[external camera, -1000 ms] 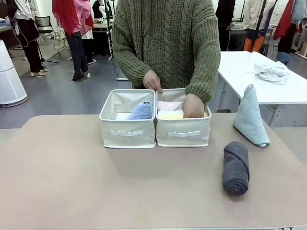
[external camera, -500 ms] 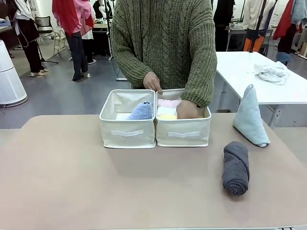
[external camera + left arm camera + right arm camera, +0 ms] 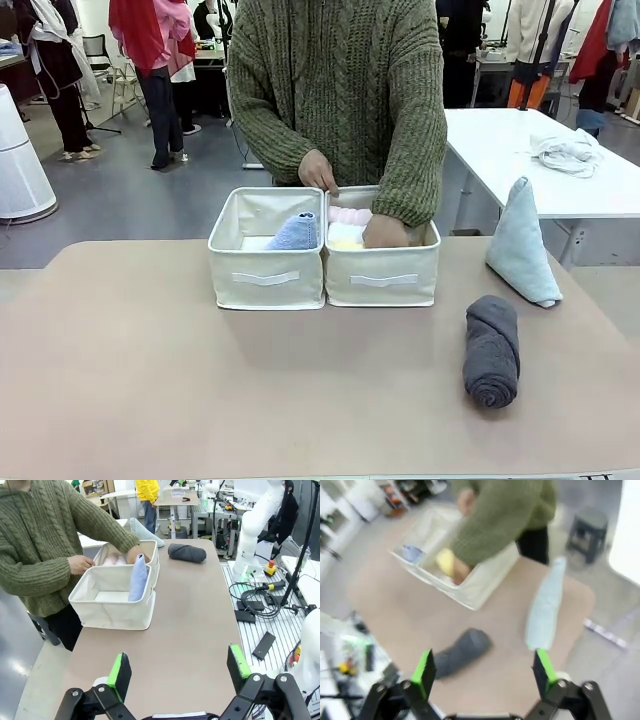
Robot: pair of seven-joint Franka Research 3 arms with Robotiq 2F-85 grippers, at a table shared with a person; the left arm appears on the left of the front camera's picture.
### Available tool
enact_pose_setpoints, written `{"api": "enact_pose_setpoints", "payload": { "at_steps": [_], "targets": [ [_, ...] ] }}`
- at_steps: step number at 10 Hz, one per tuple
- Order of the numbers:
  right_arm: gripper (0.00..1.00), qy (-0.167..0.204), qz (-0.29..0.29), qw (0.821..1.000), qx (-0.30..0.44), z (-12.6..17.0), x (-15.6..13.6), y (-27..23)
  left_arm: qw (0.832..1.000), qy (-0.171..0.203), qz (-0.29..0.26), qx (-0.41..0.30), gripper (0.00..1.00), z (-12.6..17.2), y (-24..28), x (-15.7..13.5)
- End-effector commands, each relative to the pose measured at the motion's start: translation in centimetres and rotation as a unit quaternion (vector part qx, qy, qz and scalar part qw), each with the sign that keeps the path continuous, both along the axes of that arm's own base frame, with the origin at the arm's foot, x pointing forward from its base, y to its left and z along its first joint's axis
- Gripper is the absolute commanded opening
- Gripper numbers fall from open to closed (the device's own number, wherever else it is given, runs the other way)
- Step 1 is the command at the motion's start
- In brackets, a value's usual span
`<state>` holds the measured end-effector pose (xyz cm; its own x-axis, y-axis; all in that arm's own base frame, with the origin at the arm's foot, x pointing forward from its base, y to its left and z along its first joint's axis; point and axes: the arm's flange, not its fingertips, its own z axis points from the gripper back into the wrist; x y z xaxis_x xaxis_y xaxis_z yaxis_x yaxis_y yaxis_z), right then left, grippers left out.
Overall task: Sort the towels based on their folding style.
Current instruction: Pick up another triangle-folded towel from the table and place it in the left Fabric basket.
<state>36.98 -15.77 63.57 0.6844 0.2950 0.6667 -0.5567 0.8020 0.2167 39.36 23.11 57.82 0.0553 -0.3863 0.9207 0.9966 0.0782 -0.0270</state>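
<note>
Two towels sit right of the right-hand cream fabric box (image 3: 382, 278): a dark grey rolled terry towel (image 3: 491, 350), lying, and a pale teal terry cone (image 3: 521, 243), standing. Both look soft and light, so the roll is best pinched across its middle. The left gripper (image 3: 179, 665) and right gripper (image 3: 483, 666) are wide open, empty.

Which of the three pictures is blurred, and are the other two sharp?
Right wrist view: blurred throughout, with the dark grey towel and pale teal cone smeared. Front view: sharp, evenly lit. Left wrist view: sharp as well.
</note>
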Motion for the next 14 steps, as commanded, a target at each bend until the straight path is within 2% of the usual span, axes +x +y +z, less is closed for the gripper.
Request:
{"api": "enact_pose_setpoints", "payload": {
  "at_steps": [1, 3, 4, 5, 9, 10, 11, 13, 14],
  "targets": [
    [1.0, 0.085, -0.012, 0.992, -0.096, -0.7, 3.7, 2.3, 1.0, -0.002, 0.0, -0.001, 1.0, 0.1, 0.0, -0.2],
    [1.0, 0.092, -0.034, 0.989, -0.108, -1.9, 7.3, 4.3, 1.0, -0.002, 0.0, -0.001, 1.0, 0.1, 0.0, -0.2],
    [1.0, 0.084, -0.002, 0.992, -0.096, -3.2, 8.1, 4.9, 1.0, -0.002, 0.0, -0.001, 1.0, 0.1, 0.0, -0.2],
    [1.0, 0.072, -0.024, 0.991, -0.112, -1.9, 6.1, 4.5, 1.0, -0.002, 0.0, -0.001, 1.0, 0.1, 0.0, -0.2],
    [1.0, 0.071, -0.019, 0.992, -0.105, -2.2, 6.8, 4.5, 1.0, -0.002, 0.0, -0.001, 1.0, 0.1, 0.0, -0.2],
    [1.0, 0.109, 0.001, 0.988, -0.107, -3.1, 9.4, 5.0, 1.0, -0.002, 0.0, -0.001, 1.0, 0.1, 0.0, -0.2],
    [1.0, 0.109, -0.023, 0.988, -0.105, -3.7, 12.4, 5.2, 1.0, -0.002, 0.0, -0.001, 1.0, 0.1, 0.0, -0.2],
    [1.0, 0.149, -0.043, 0.982, -0.11, -5.8, 16.8, 4.6, 1.0, -0.002, 0.0, -0.001, 1.0, 0.1, 0.0, -0.2],
    [1.0, 0.157, -0.061, 0.979, -0.111, -6.3, 19.0, 4.2, 1.0, -0.002, 0.0, -0.001, 1.0, 0.1, 0.0, -0.2]
  ]
}}
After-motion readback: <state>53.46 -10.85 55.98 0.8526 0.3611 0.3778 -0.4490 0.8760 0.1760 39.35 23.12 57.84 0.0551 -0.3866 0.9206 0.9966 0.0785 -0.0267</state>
